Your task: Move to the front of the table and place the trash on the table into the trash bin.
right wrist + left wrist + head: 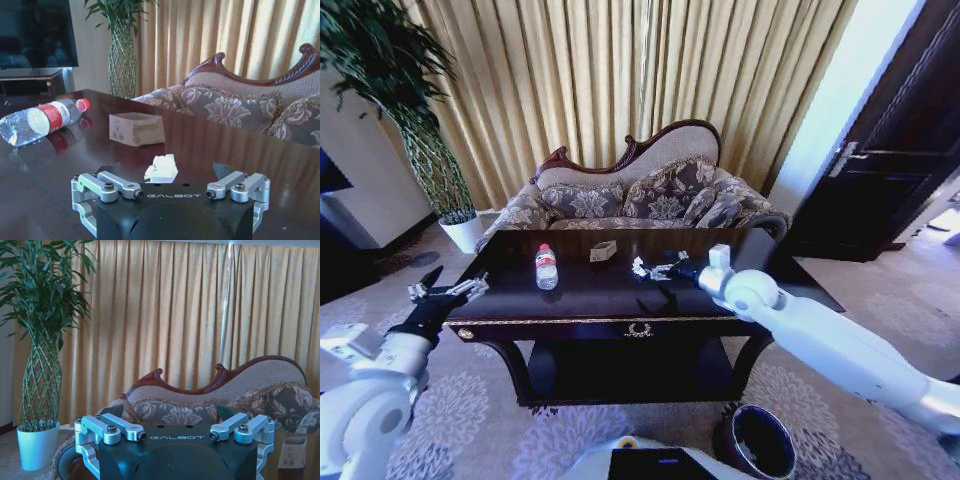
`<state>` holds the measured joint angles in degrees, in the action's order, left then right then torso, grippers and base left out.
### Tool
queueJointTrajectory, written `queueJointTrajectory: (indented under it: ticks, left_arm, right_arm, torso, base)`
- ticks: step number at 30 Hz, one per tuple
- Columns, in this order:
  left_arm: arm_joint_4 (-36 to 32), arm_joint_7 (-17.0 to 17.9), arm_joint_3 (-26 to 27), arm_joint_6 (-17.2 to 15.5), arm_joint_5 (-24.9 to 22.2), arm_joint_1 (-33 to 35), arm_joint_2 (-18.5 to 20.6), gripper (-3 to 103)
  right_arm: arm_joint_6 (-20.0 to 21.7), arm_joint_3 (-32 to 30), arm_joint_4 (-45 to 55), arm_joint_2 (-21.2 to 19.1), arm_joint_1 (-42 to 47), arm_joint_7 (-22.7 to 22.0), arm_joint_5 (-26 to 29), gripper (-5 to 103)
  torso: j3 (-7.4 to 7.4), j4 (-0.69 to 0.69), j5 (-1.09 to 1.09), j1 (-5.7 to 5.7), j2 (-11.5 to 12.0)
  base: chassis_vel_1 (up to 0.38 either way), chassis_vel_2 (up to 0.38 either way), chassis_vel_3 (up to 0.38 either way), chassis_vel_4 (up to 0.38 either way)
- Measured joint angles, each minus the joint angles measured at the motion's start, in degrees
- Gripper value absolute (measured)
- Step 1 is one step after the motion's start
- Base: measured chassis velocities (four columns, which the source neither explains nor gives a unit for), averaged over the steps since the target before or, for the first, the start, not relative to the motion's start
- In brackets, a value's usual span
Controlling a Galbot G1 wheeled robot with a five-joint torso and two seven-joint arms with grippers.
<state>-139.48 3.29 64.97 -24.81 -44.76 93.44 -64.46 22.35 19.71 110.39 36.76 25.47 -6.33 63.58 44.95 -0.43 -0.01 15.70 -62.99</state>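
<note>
Both sets of jaws are spread wide with nothing between them. Going from left to right, the left gripper (pixel 448 291) hangs in the air just off the left end of the table (pixel 570 310), not touching anything. On the table top lies the bottle (pixel 547 267) on its side, see-through and crinkly, with a red cap and a red and white label. Next comes the little brown carton (pixel 603 251), a small box made of card with its top open. Then the white scrap (pixel 639 267), a crumpled little lump, rests right in front of the right gripper (pixel 665 268), which hovers low over the table. Down on the floor, at the right front of the table, stands the bin (pixel 756 441), round and dark with a black inside.

I think the scrap is so small and light that the jaws could push it away or close above it and miss. The table top is dark, smooth and shiny, so things may slide. The round bottle could roll if it gets bumped.
</note>
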Motion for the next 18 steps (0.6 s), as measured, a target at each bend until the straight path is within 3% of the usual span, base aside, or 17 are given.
queueJointTrajectory:
  ticks: [18]
  left_arm:
    - [0.3, 0.0, -0.4, 0.6, 0.3, -0.1, -0.7, 100]
  right_arm:
    - [1.2, 2.6, -3.6, 3.4, 0.1, -1.1, -1.8, 102]
  torso:
    - [0.0, 0.0, -0.01, 0.0, 0.0]
  base:
    - [0.0, 0.0, 0.0, 0.0]
